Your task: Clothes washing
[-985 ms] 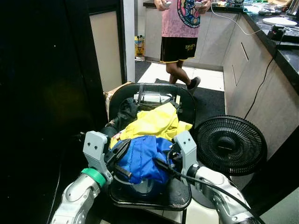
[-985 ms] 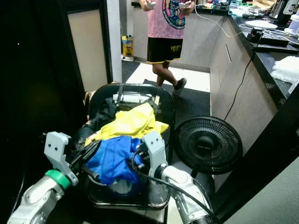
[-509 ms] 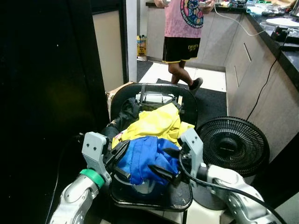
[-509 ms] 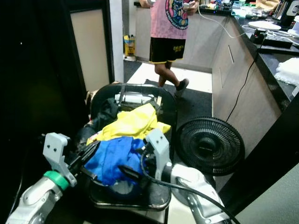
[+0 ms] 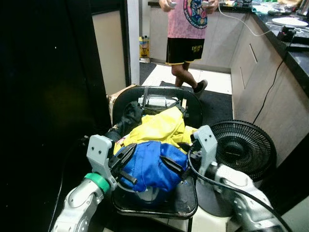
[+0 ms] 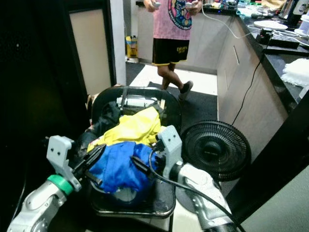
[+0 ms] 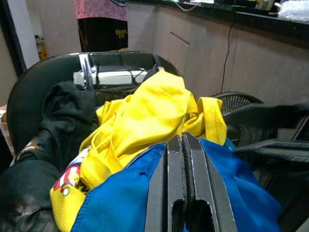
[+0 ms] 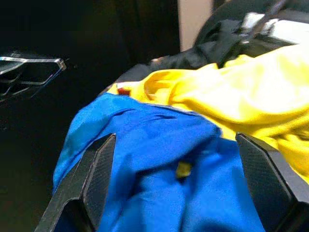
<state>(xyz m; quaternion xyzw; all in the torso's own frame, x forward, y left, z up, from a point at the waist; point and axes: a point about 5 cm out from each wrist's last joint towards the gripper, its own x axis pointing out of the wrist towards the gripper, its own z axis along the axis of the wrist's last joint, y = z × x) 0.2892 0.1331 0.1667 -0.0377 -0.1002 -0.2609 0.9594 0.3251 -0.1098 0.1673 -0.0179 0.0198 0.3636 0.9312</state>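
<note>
Both grippers sit at the blue garment [image 5: 149, 164] heaped at the front of a black chair [image 5: 188, 104]: the left gripper [image 5: 124, 164] presses against its left side with the two black fingers [image 7: 181, 183] drawn together, flat against each other on the cloth, though whether any fabric is pinched between them cannot be told; the right gripper [image 5: 175, 166] comes in from the other side with its fingers [image 8: 91, 179] spread wide, the blue cloth lying between them. Just behind the blue piece and touching it lies a yellow garment [image 5: 161, 125], draped over the middle of the seat, with a red and white patch showing at its lower left edge in the left wrist view. Dark clothing [image 5: 130, 116] is bunched to the left of the yellow one, against the chair's curved backrest. A black fan [image 5: 241, 147] stands on the floor just right of the chair, beside the robot's right arm. Farther back, a person [image 5: 186, 34] in a pink shirt and black shorts stands on the pale floor, near a counter [image 5: 270, 53] with a cable hanging down its front.
</note>
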